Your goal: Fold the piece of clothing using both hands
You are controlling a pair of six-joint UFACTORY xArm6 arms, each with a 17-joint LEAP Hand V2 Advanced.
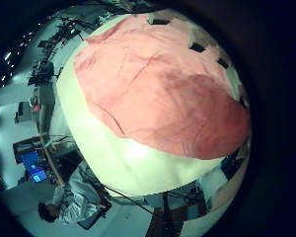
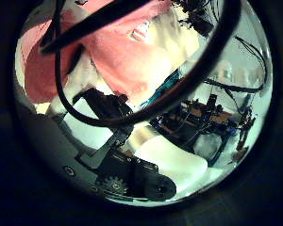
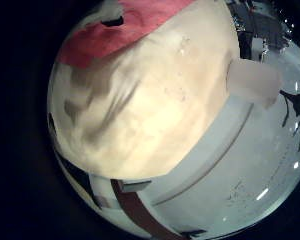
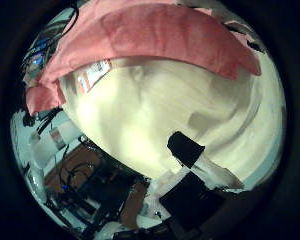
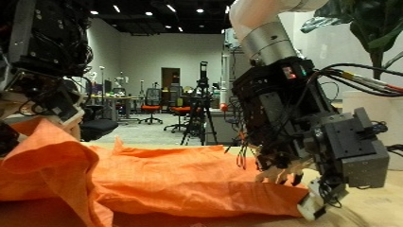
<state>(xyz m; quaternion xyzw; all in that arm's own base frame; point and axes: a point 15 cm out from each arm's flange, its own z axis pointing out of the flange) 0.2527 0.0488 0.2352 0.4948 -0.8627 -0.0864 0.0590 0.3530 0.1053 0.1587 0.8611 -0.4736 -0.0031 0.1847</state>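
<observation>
We see a big orange cloth garment (image 5: 151, 175) spread out on the pale wooden table (image 5: 365, 206). Part of it is bunched up in a thick fold close to the camera, near the left hand.

The right hand (image 5: 296, 132) hangs low over the cloth's edge. Its fingers (image 5: 315, 194) point down, fairly straight and loose, just above the table, and they grip nothing. The view from its palm shows the orange cloth (image 4: 140, 35) lying beside bare table (image 4: 180, 110).

The left hand (image 5: 44, 66) hangs above the bunched part. We cannot tell if its fingers are apart or together. Its palm view shows the cloth (image 1: 158, 84) covering much of the table (image 1: 138, 163) below.
</observation>
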